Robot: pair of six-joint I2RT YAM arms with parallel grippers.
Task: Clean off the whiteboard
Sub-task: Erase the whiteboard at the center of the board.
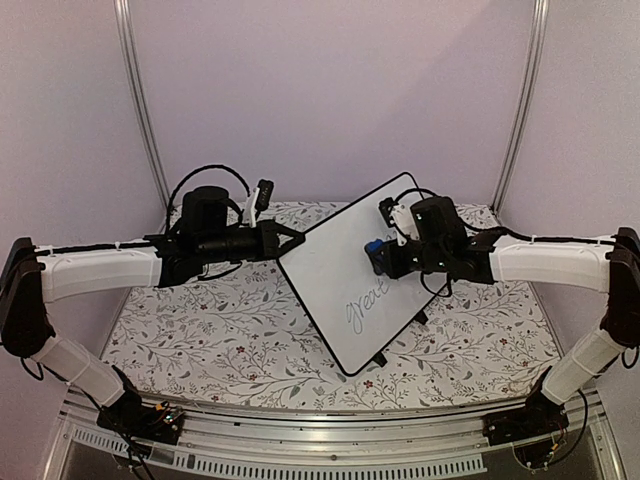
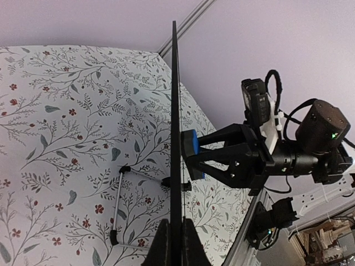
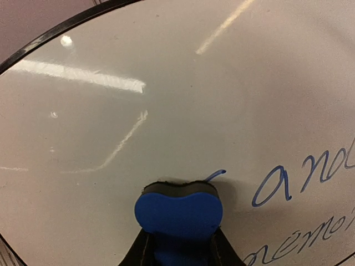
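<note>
The whiteboard [image 1: 345, 270] is held tilted above the table, with cursive writing on its lower part. My left gripper [image 1: 290, 240] is shut on its left edge; in the left wrist view the board [image 2: 175, 111] shows edge-on between my fingers [image 2: 161, 244]. My right gripper [image 1: 382, 256] is shut on a blue eraser [image 1: 372, 247] and presses it against the board's face. In the right wrist view the eraser [image 3: 178, 213] sits on the whiteboard [image 3: 166, 100], just left of blue writing [image 3: 302, 177]. The eraser also shows in the left wrist view [image 2: 191, 154].
A floral tablecloth [image 1: 200, 340] covers the table. The board's folding wire stand [image 2: 119, 208] with black feet hangs behind it. Metal frame posts [image 1: 140, 100] stand at the back corners. An aluminium rail [image 1: 320, 440] runs along the near edge.
</note>
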